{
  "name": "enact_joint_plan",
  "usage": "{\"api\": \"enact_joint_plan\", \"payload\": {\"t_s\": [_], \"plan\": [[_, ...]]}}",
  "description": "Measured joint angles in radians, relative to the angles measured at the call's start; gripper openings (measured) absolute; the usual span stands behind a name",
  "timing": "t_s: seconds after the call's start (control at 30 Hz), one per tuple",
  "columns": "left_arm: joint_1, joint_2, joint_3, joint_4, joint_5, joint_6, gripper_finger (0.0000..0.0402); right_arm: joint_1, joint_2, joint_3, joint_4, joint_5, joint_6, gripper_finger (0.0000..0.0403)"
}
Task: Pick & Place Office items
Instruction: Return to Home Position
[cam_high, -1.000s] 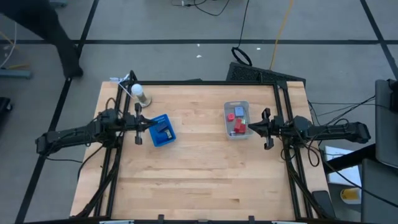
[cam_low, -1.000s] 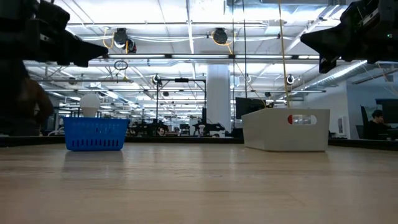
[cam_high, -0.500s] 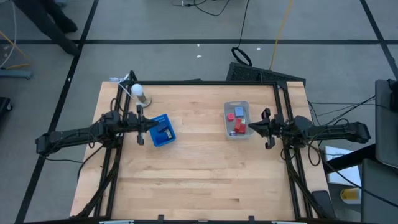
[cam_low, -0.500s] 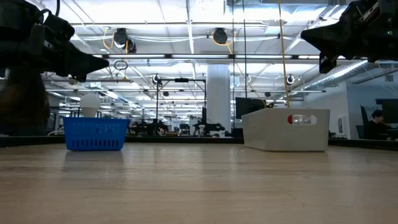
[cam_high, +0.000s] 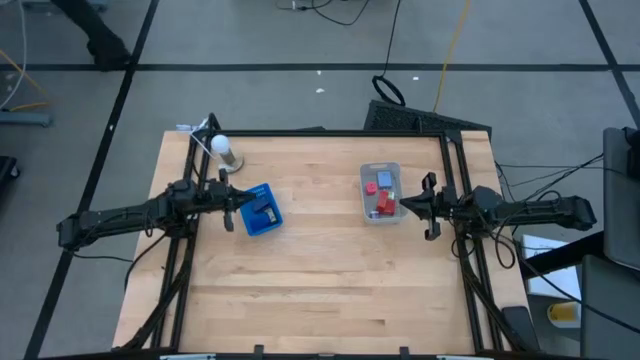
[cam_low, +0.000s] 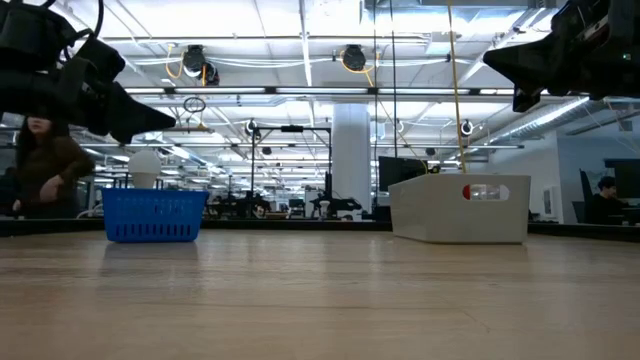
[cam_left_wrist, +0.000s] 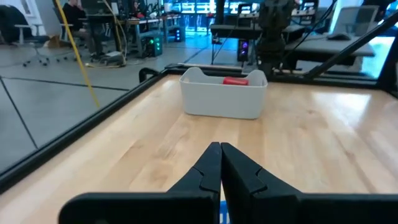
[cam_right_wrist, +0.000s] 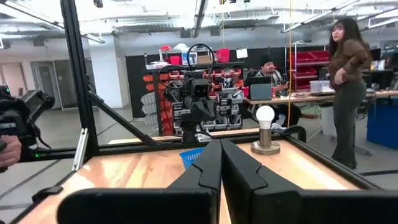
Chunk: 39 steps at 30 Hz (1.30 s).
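Now the office items lie heaped in the clear bin on the right half of the bench, the red blocks plainest among them. One red piece shows above the bin's rim from the left wrist view. A dark piece and a paler one sit apart in the blue tray on the bench's left half, too small to make out. The right claw hangs in the air just beside the bin's right wall, pointing toward it, its fingers pressed together and holding nothing. The left claw hovers at the blue tray's left edge, well above it in the low view, fingers likewise closed tight and empty. Behind the tray, near the bench's far left corner, a white light bulb stands upright on a small base. Beyond the bench lies an open workshop, where a person in a brown top stands and another person sits at a desk.
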Motion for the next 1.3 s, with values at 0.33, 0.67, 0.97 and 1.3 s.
{"api": "enact_joint_plan", "payload": {"t_s": [0.33,0.67,0.97,1.3], "plan": [[0.000,0.000,0.000,-0.005,-0.003,0.035,0.0007,0.000,0.000,0.000,-0.054,0.003,-0.015,0.0000],[0.000,0.000,0.000,0.000,0.004,0.014,0.0003,0.000,-0.001,0.000,-0.019,0.004,0.030,0.0000],[0.000,0.000,0.000,0.002,-0.012,0.025,0.0013,-0.001,-0.001,0.000,-0.015,0.055,0.024,0.0000],[0.000,0.000,0.000,0.001,-0.090,0.038,0.0005,-0.001,0.000,0.000,-0.030,0.054,-0.047,0.0003]]}}
